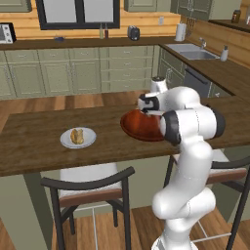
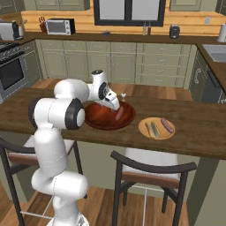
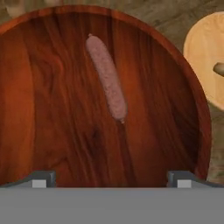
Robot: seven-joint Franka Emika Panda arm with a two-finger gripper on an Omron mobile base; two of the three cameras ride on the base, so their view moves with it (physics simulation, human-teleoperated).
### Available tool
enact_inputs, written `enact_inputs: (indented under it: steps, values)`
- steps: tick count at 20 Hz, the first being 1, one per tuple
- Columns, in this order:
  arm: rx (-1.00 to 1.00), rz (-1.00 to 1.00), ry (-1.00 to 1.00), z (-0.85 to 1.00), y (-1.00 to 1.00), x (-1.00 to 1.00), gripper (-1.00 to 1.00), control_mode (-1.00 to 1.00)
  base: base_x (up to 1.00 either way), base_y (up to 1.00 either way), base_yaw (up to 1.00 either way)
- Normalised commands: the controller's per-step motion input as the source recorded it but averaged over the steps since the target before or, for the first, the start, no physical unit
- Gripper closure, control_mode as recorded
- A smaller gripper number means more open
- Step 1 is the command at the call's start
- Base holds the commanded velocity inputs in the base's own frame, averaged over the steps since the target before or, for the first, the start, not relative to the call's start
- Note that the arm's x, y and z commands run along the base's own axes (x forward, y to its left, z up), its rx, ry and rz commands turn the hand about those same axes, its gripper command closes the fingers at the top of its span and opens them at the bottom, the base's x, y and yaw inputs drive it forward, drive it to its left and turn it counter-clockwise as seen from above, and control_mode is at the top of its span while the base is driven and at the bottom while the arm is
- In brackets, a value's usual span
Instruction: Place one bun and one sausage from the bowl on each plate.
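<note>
One pinkish-brown sausage (image 3: 106, 78) lies loose in the glossy reddish-brown wooden bowl (image 3: 39, 87), under the empty, wide-open pincer (image 3: 111, 178). Its round, slick body could roll away from off-centre fingers. The dark wooden surface (image 1: 34, 141) also carries a grey-white plate (image 1: 66, 141) with a bun and a tan-orange plate (image 2: 143, 126), in a kitchen with green cabinets.
</note>
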Motion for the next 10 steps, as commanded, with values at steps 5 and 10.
enact_inputs:
  steps: [5, 10]
  values:
    - [-0.04, 0.0, 0.02, -0.48, -0.58, 0.23, -1.0, -1.0, 0.0, 0.0, 0.0]
    - [0.0, 0.02, 0.01, -0.42, -0.04, 0.71, -1.0, -1.0, 0.0, 0.0, 0.0]
